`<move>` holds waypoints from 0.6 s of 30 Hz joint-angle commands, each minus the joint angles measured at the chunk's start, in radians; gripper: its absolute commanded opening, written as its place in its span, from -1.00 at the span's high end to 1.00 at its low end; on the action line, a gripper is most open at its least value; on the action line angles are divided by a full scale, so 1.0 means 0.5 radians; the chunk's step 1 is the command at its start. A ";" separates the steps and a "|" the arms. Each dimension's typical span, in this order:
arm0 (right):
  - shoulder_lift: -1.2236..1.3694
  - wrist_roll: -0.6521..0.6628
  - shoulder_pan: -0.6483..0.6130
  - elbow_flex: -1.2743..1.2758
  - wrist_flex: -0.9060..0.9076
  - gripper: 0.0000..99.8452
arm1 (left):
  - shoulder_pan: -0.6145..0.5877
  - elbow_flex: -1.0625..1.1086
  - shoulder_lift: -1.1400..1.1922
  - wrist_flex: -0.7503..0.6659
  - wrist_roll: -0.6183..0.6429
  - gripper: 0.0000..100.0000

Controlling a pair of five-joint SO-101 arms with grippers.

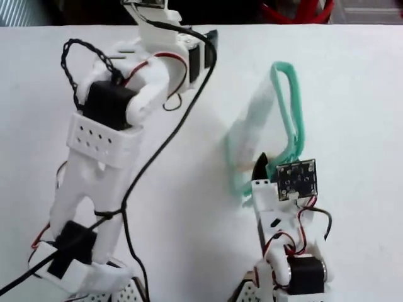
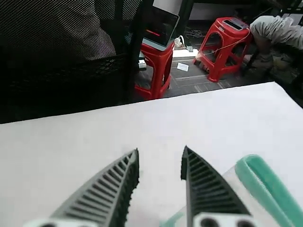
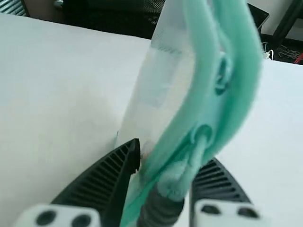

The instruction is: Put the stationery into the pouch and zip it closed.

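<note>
Starting on the left: the left gripper [image 2: 160,156] hangs over bare table [image 1: 352,207] with its fingers spread and nothing between them. My guess is it's parked there as the free hand, ready for whatever comes next. From its own wrist view it sits just beside the far end of the pouch, not touching it.

Moving right, the pouch [image 1: 258,119] is a see-through one with mint-green trim. It sits on the table between the two arms, closer to the right one. Its long axis runs from the right arm's end away toward the back edge of the table, leaning a bit to the right. It looks propped up on its side rather than lying flat. The green edge [image 1: 295,113] faces right and splits into two strands, so I'd say the zip is at least partly open.

The right gripper [image 3: 170,156] is clamped on the near end of that green trim, one finger on each side. That reads to me as anchoring the pouch so the mouth stays up and steady. I can't tell if any stationery is inside.
</note>
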 commanded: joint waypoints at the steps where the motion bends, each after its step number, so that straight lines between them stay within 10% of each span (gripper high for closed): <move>1: -0.008 -0.003 -0.072 -0.080 -0.152 0.72 | -0.130 0.147 -0.011 0.092 -0.319 0.68; 9: 0.011 0.003 -0.173 0.147 -0.646 0.84 | -0.336 0.706 -0.207 0.092 -0.733 0.69; 18: 0.011 0.095 -0.161 0.175 -0.692 0.92 | -0.259 1.841 -1.591 -0.267 -0.896 0.69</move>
